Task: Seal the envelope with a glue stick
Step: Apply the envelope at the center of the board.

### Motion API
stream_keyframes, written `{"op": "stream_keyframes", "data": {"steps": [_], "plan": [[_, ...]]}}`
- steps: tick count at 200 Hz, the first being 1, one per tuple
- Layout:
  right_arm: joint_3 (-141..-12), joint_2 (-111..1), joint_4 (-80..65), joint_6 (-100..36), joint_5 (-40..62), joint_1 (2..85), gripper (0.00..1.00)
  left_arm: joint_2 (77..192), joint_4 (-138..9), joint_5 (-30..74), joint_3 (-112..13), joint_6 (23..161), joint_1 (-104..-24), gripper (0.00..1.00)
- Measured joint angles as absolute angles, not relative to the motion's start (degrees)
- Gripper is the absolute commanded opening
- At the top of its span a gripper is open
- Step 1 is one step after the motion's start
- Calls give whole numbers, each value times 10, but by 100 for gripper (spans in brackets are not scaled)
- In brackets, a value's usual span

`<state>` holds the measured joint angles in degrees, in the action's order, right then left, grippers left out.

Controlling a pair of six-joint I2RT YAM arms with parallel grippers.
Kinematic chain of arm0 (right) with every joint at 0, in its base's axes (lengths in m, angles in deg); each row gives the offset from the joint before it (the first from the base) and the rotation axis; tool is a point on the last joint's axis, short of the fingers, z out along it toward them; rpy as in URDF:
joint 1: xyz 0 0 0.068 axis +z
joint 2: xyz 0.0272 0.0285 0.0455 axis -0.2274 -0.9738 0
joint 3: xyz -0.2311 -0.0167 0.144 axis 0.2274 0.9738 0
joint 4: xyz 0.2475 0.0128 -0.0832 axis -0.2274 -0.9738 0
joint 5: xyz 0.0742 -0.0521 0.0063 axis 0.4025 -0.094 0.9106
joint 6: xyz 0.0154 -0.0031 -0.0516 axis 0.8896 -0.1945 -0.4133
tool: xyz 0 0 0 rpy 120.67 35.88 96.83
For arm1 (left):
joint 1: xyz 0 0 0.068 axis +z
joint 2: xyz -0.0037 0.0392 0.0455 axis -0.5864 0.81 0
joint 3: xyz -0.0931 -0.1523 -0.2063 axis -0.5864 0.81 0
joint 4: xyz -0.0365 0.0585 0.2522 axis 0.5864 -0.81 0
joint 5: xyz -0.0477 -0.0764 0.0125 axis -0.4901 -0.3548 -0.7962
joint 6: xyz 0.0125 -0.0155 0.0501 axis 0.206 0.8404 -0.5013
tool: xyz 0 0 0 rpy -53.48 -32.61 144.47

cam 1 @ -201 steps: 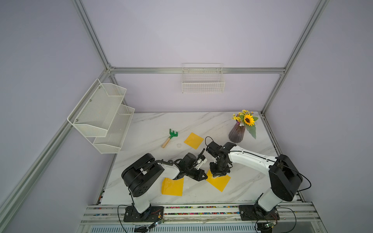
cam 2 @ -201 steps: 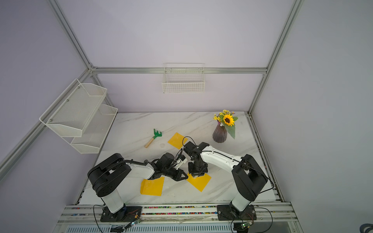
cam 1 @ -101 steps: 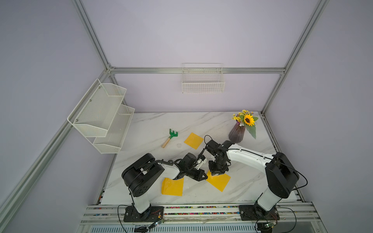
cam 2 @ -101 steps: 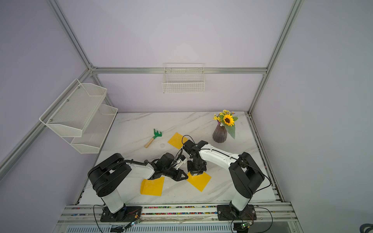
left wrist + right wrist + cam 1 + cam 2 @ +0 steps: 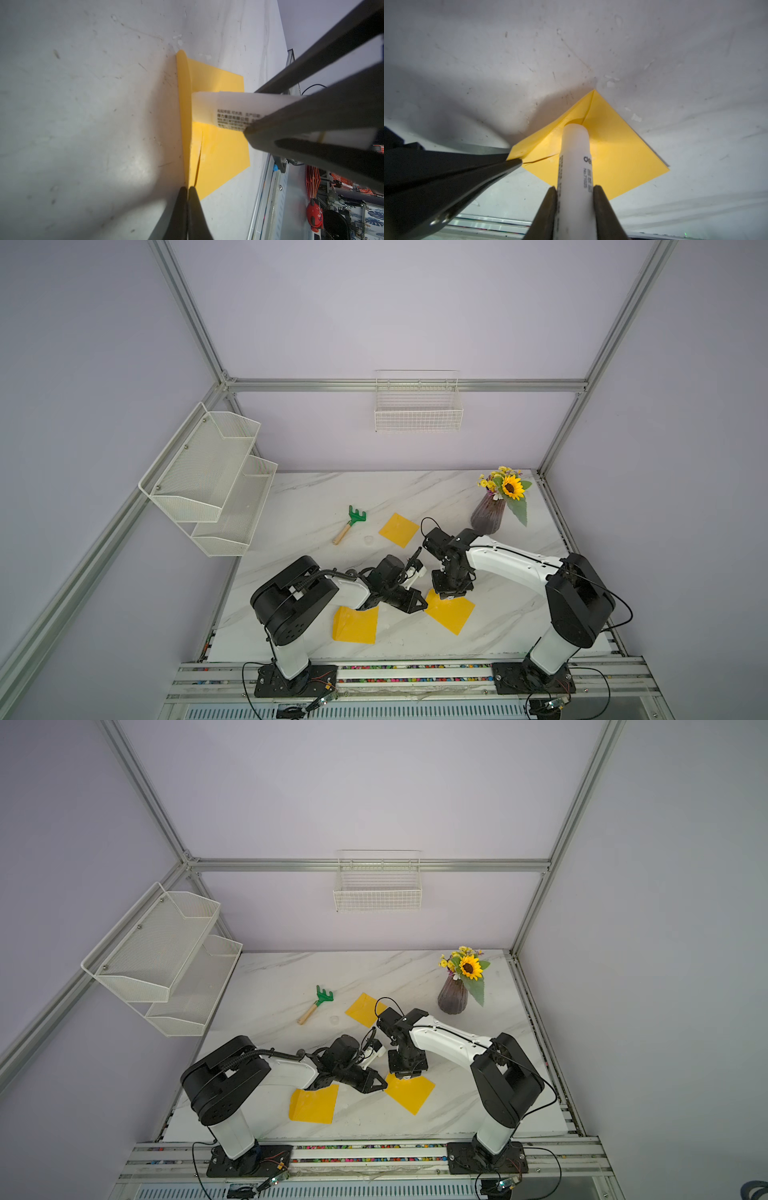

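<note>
Clamped between the two dark fingers (image 5: 602,207) of the right gripper (image 5: 575,188): a small white cylindrical plastic glue stick (image 5: 576,153) with dark printed lettering, gripped across its barrel, jaws closed tight on it. Points down at a yellow square paper envelope (image 5: 623,162) lying on the white marble-patterned tabletop (image 5: 508,52), toward the front, between the two arms. Tip set at the crease under the envelope's raised flap (image 5: 184,93), seemingly touching the paper. Pinched in the left gripper (image 5: 187,188), jaws fully together with only paper between them: the edge of that flap near one corner, lifted off the envelope body. In both top views, right gripper (image 5: 451,595) directly over the envelope's far corner, left gripper (image 5: 384,1085) just beside it at the left corner. Elsewhere on the table, well apart from the glue stick: a second yellow envelope (image 5: 356,624) flat beside the left arm, a third (image 5: 399,529) farther back, a toy rake (image 5: 349,524) with green head and wooden handle near that third one, a dark ribbed vase (image 5: 487,516) of sunflowers and small yellow blooms at the back right. On the back wall, a white wire basket (image 5: 417,406); on the left wall, a white two-tier mesh shelf (image 5: 208,481).
</note>
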<state>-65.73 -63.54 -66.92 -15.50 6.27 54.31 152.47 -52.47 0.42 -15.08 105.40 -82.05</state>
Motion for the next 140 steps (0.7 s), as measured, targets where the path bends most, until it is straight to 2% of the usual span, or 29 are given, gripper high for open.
{"op": "stream_keyframes", "data": {"steps": [78, 140], "plan": [[-682, -655, -725, -164, -11, 552, 0, 1524, -525, 5, -151, 1054, -821, 0], [-674, -653, -694, -188, 87, 540, 0, 1524, -525, 6, -151, 1054, -821, 0]]}}
